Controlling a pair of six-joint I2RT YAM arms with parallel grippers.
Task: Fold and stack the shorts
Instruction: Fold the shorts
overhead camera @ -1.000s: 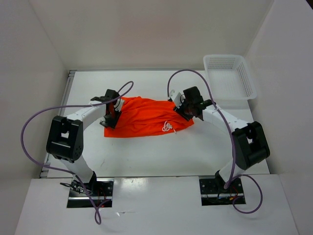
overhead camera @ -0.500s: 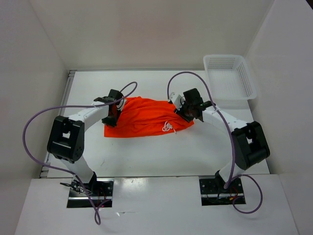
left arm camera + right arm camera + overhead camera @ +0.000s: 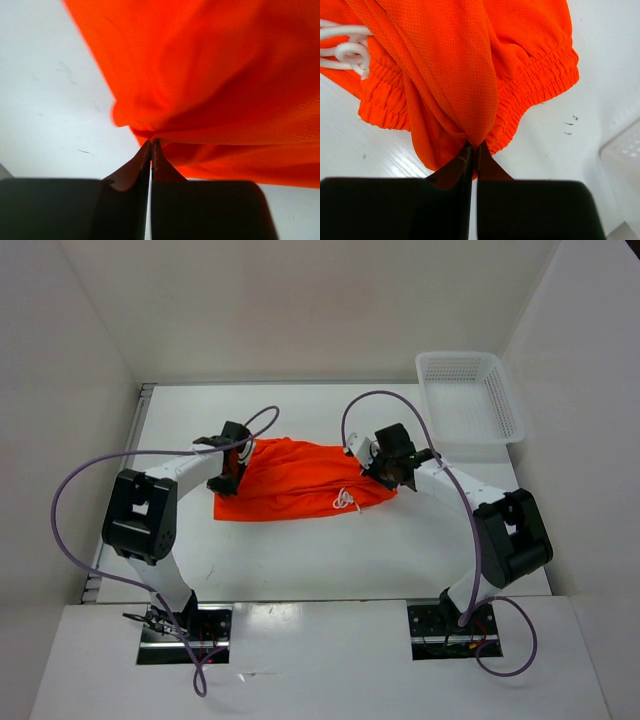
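The orange shorts point(image 3: 295, 480) lie stretched across the middle of the table, their white drawstring point(image 3: 344, 500) near the front right. My left gripper point(image 3: 229, 468) is shut on the shorts' left edge; in the left wrist view the fabric point(image 3: 215, 85) is pinched at the closed fingertips point(image 3: 151, 145). My right gripper point(image 3: 392, 468) is shut on the right end by the gathered waistband point(image 3: 540, 80), with cloth bunched between the fingertips point(image 3: 474, 146). The drawstring point(image 3: 345, 50) shows at that view's upper left.
A white mesh basket point(image 3: 470, 395) stands at the back right corner of the table. White walls enclose the table on the left, back and right. Purple cables loop over both arms.
Both grippers have moved a little, still holding the shorts. The shorts have shifted slightly with them.
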